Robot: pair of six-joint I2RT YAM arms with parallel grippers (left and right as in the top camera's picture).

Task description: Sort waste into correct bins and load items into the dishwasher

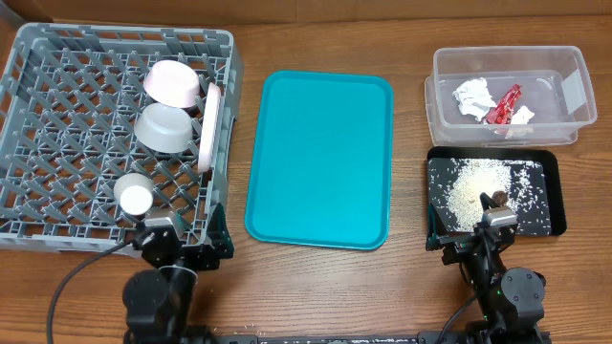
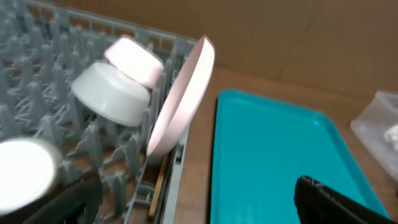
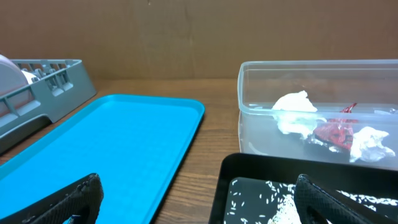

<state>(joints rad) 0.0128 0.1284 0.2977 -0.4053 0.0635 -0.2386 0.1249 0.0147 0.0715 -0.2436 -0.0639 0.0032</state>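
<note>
The grey dish rack (image 1: 57, 124) holds an upright white plate (image 1: 207, 127), a white bowl (image 1: 172, 82), a pink bowl (image 1: 164, 127) and a white cup (image 1: 135, 197). A wooden stick (image 2: 160, 180) lies along the rack's right edge. The clear tub (image 1: 449, 119) holds white tissue (image 1: 475, 96) and a red wrapper (image 1: 505, 103). The black tray (image 1: 555, 182) holds rice grains (image 1: 469, 186) and a brown lump (image 1: 497, 198). My left gripper (image 2: 199, 208) is open and empty at the rack's front right corner. My right gripper (image 3: 199, 205) is open and empty at the black tray's front left corner.
An empty teal serving tray (image 1: 320, 158) lies between the rack and the bins. Both arms (image 1: 158, 287) sit at the table's front edge. A brown wall stands behind the table.
</note>
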